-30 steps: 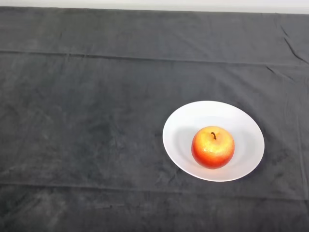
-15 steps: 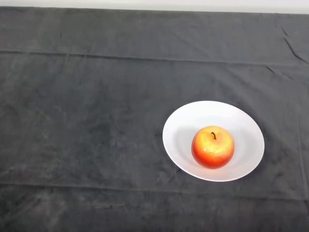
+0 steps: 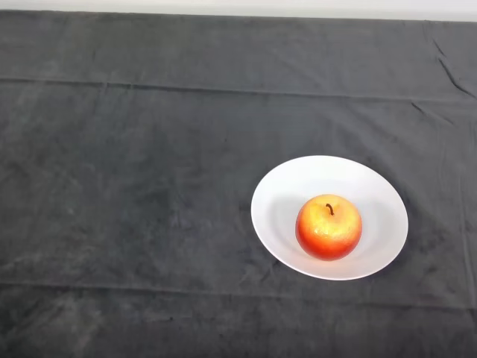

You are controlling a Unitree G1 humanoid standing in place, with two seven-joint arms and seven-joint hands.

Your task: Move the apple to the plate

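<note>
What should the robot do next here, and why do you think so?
Probably nothing more with the apple: it already sits upright, stem up, inside the white plate, toward the near side, so the task looks done. No part of the robot shows over the dark cloth. I would keep the arm away and stop.
</note>
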